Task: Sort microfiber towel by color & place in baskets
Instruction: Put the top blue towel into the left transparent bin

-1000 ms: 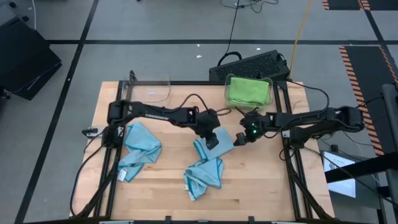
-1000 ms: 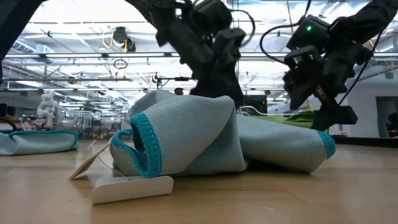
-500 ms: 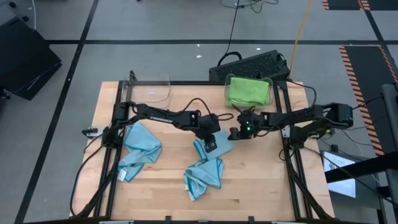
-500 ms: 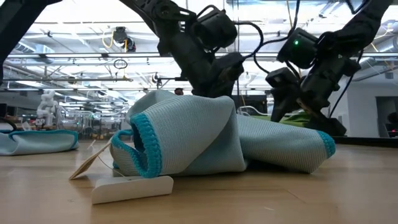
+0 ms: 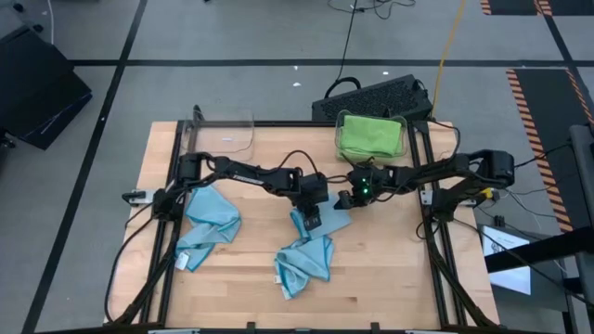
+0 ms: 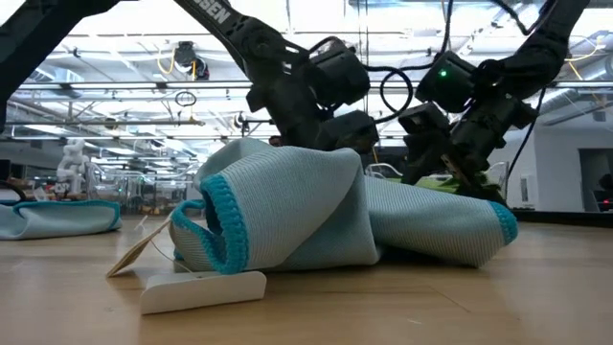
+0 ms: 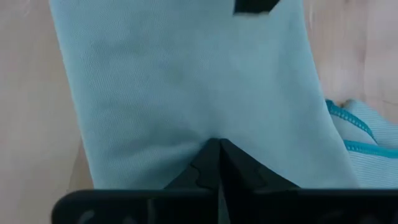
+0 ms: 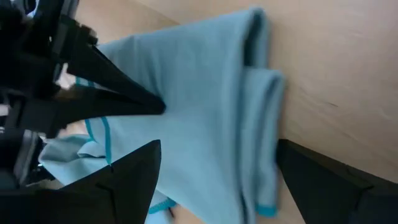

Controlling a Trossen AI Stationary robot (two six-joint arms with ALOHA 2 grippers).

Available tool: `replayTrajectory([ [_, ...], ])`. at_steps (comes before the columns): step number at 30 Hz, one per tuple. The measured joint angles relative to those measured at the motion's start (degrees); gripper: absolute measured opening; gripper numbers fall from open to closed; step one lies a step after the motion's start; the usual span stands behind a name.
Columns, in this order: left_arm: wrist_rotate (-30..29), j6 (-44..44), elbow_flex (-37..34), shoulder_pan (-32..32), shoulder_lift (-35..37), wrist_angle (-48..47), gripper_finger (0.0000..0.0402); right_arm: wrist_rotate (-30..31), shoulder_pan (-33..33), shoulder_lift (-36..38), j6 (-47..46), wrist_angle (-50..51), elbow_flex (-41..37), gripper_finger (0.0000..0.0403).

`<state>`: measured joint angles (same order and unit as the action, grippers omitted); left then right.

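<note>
left gripper (image 5: 311, 219): fingers pinched together on the middle blue towel (image 5: 309, 249) at table centre. right gripper (image 5: 342, 198): jaws spread wide, just beside that towel's upper edge, holding nothing. second blue towel (image 5: 208, 224) lies well apart at table left. green towel (image 5: 370, 134) fills the right basket (image 5: 402, 122); left basket (image 5: 223, 132) sits at the far-left edge.
</note>
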<state>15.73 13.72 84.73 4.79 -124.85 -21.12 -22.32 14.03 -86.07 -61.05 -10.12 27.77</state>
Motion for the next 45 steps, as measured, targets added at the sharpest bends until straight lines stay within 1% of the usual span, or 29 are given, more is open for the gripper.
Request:
replayTrajectory([
  [2,-0.2,-0.1,0.0,-0.1,-0.1,0.1,0.0023,-0.2,-0.1,-0.4,-0.1,-0.4,0.0,0.0315],
  [6,-1.0,-0.3,0.0,0.1,-0.2,1.5,0.0022,-2.0,-0.1,-0.8,-0.5,-5.0,-0.1,0.0309],
  [10,-1.0,-0.5,-0.1,0.5,-0.3,2.0,0.0006,-4.7,-0.1,-1.0,-0.4,-7.9,-0.2,0.0288],
  [13,-1.1,-0.6,-0.1,0.9,-0.3,2.0,0.0005,-7.3,-0.4,-1.2,3.1,-8.8,-0.4,0.0262],
  [15,-1.3,-0.8,-0.1,1.2,-0.3,2.0,0.0011,-7.5,-0.4,-1.1,5.2,-9.2,-0.4,0.0237],
  [17,-1.5,-1.3,-0.1,1.4,-0.3,2.0,0.0018,-6.9,-0.3,-1.1,6.9,-9.3,-0.4,0.0202],
  [19,-1.6,-1.5,-0.1,1.5,-0.3,2.0,0.0019,-5.7,-0.3,-1.2,7.9,-9.4,-0.4,0.0156],
  [23,-1.7,-2.2,-0.1,1.6,-0.4,1.9,0.0007,-2.2,-0.3,-2.0,8.5,-10.2,-0.4,0.0042],
  [24,-1.7,-2.4,-0.1,1.6,-0.4,1.9,0.0004,-1.6,-0.3,-2.1,8.9,-10.1,-0.3,0.0022],
  [25,-1.6,-2.4,-0.1,1.7,-0.4,1.9,0.0004,-1.1,-0.3,-2.3,9.3,-9.9,-0.3,0.0014],
  [28,-0.4,-2.0,-0.2,2.2,0.3,0.8,0.0013,1.1,-0.3,-2.6,10.0,-10.1,-0.3,0.0014],
  [31,0.0,-0.5,-0.2,3.4,3.0,-2.5,0.0040,1.1,-0.3,-2.1,11.3,-11.5,-0.3,0.0007],
  [33,-0.1,-0.1,-0.3,4.4,5.9,-4.1,0.0071,1.2,-0.3,-0.6,12.1,-11.7,-0.3,0.0007],
  [36,-2.2,-2.1,-0.2,5.8,10.0,-6.6,0.0134,2.3,-0.3,2.2,16.1,-11.0,-0.3,0.0006],
  [38,-4.4,-4.5,-0.1,6.7,11.6,-6.4,0.0182,3.1,-0.5,4.6,20.8,-9.6,-0.3,0.0006],
  [40,-4.6,-7.0,-0.1,7.8,12.0,-5.0,0.0229,4.8,-1.0,6.3,25.7,-9.2,-0.2,0.0006],
  [42,-2.9,-8.1,-0.1,9.1,12.2,-2.5,0.0269,6.0,-1.5,8.4,29.7,-6.5,-0.3,0.0006],
  [45,1.6,-10.4,0.0,10.9,10.8,0.2,0.0310,7.5,-2.1,10.0,33.8,-4.3,-0.1,0.0006],
])
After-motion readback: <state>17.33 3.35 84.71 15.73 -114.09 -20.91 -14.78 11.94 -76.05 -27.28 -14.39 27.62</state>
